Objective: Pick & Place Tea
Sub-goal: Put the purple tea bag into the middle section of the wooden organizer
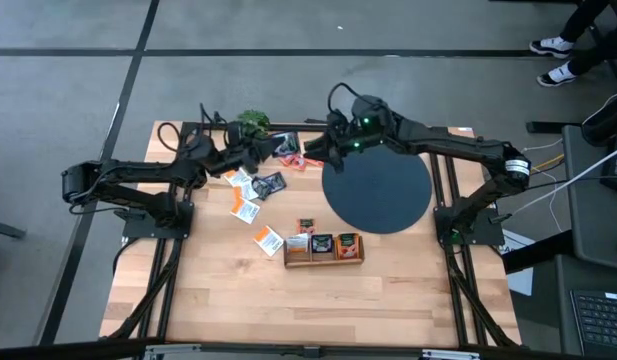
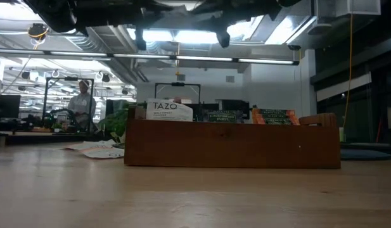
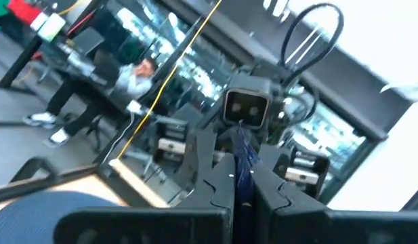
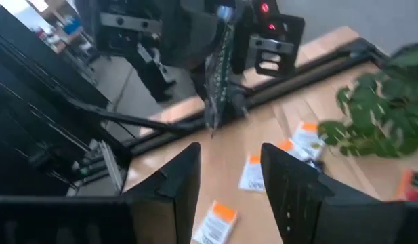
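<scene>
My left gripper [image 3: 241,177] is shut on a dark teal tea packet [image 3: 244,159] and hovers by the green plant [image 1: 253,122] at the table's far side. My right gripper [image 4: 230,159] is open and faces it from the right [image 1: 310,150], a short gap away. In the right wrist view the held packet [image 4: 219,71] sticks out of the left gripper. Several orange-and-white and dark packets [image 1: 250,195] lie flat on the wood below and in front of both grippers. A wooden box [image 1: 323,248] holds upright packets [image 2: 170,111]. My left gripper pinches the dark teal packet between its two fingers [image 3: 215,193], with the packet's free part [image 3: 242,146] sticking out past the fingertips toward the right arm. The packet is seen edge-on from the wrist. It is lifted clear of the table.
A black disc [image 1: 376,190] lies on the table's right half under the right arm. The wooden box stands near the table's middle, toward the near edge. People stand in the room beyond [image 2: 83,101] [image 3: 131,78]. Bare wood [image 1: 288,300] lies toward the near edge.
</scene>
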`<state>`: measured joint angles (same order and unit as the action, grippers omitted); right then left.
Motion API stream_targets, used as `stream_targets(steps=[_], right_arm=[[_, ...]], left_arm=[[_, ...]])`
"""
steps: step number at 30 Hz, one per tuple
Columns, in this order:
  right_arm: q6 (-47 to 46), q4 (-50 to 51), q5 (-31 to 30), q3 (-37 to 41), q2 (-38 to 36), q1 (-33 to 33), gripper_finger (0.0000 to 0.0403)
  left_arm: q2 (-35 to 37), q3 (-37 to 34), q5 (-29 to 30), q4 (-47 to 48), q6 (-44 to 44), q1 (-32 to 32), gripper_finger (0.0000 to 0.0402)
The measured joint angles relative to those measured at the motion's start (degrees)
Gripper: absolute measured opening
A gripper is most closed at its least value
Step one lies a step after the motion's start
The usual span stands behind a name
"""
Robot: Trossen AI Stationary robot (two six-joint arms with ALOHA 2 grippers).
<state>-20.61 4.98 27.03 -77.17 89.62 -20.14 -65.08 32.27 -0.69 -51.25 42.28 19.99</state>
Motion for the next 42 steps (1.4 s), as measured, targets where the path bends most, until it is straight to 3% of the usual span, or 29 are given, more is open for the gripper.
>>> stream_targets(steps=[8, 19, 30, 42], right_arm=[[-0.27, -2.73, -0.04, 0.02, -0.02, -0.02, 0.0157], [-1.81, -4.9, -0.09, 0.02, -0.02, 0.07, 0.0155], [-1.62, -2.47, -0.02, 0.07, -0.02, 0.16, 0.0067], [-1.09, -2.47, 1.85, 0.07, -0.04, 0.15, 0.001]], left_arm=[[-0.51, 0.24, 1.12, -1.36, -0.53, -0.11, 0.0007], [-8.89, 8.43, -2.27, -1.44, -4.7, -1.64, 0.0007], [-8.76, 8.41, -5.02, -0.49, -4.7, -0.59, 0.0008], [-8.76, 8.41, -5.6, 2.13, -4.63, -0.92, 0.0009]])
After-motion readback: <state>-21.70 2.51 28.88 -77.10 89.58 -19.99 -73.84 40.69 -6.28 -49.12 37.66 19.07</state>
